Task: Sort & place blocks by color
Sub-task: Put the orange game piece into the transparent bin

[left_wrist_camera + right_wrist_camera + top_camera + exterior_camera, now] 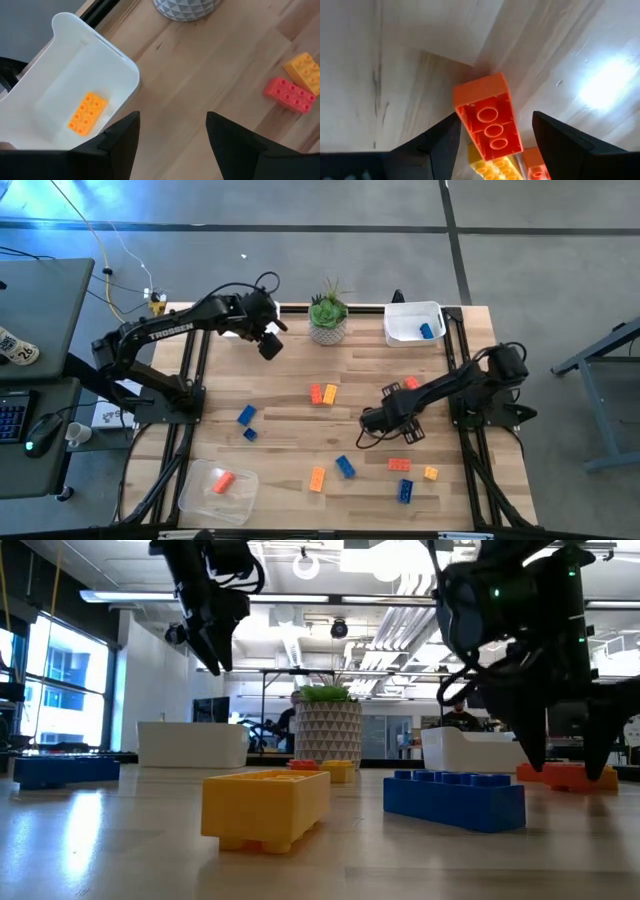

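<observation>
Surface (290, 430): pale wooden slats, carrying everything listed; the potted plant (328, 320) at its far edge serves as landmark.

Left arm: raised high, just left of the plant. Left gripper (268, 345) hangs over a white tray (60, 75), jaws apart and empty, by the look of it just past a drop-off. The tray holds one yellow-orange block (87, 112), so this seems the yellow bin.

Right arm: reaches in low, well in front and right of the plant. Right gripper (378, 420) sits near the surface, jaws apart astride a red-orange block (487, 122) but not clamped; probably lined up for a pick. A yellow brick (492, 167) lies under or against it; which, I cannot tell.

Right tray (413, 322): white, just right of the plant; one blue block (427, 331) inside.

Near tray (215, 488): clear, far in front and left of the plant; one red-orange block (223, 481) inside.

Loose blocks: a red and yellow pair (323, 393) in front of the plant; two blue blocks (246, 416) to its front-left; others scattered (400, 465) at the near right, still unsorted.
</observation>
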Controlling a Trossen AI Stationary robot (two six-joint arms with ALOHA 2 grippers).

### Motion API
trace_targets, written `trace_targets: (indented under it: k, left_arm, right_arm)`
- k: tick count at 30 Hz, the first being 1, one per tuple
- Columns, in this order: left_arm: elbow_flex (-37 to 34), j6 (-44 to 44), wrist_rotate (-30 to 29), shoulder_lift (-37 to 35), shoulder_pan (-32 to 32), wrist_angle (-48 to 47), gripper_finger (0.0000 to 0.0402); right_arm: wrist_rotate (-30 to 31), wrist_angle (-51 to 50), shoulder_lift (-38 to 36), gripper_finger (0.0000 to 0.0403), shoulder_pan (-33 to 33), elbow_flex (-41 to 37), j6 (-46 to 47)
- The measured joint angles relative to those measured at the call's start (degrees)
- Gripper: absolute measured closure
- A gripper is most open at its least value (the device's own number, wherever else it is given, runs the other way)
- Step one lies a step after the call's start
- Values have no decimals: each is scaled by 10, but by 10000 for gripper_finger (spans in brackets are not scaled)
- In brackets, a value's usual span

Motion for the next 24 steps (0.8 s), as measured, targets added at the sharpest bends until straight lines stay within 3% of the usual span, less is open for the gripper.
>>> trace_targets:
  k: [8, 15, 24]
  left_arm:
    - [0, 5, -4, -10, 0, 0, 188]
    - [0, 11, -4, -11, 0, 0, 188]
    - [0, 11, 10, -11, 0, 4, 188]
  right_arm:
    - [-7, 13, 34, 183, 0, 2, 0]
    - [-32, 10, 34, 289, 0, 2, 46]
    - [-39, 21, 18, 292, -16, 0, 128]
